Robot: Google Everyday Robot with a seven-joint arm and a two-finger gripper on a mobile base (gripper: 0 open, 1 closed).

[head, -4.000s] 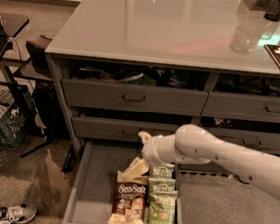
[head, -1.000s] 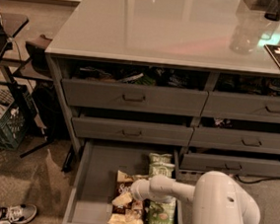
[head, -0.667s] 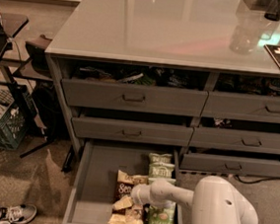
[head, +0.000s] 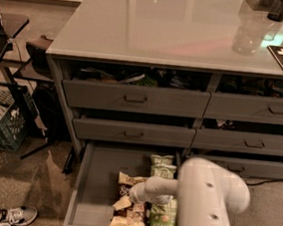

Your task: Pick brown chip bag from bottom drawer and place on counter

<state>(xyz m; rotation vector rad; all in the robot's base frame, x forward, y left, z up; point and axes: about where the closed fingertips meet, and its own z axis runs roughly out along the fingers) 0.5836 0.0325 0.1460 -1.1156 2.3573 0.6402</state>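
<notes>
Brown chip bag (head: 126,183) still lies in bottom drawer (head: 98,191), lower centre of frame; gripper (head: 129,200), higher 4 s ago, now down on bag; grip state can't tell.

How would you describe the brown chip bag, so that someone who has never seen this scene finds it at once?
Under the pale-grey counter, the bottom drawer is pulled open. The brown chip bag lies on its floor, left of the green Kettle chip bags, with the gripper over its lower half. It is the only dark-brown bag with white lettering.
</notes>
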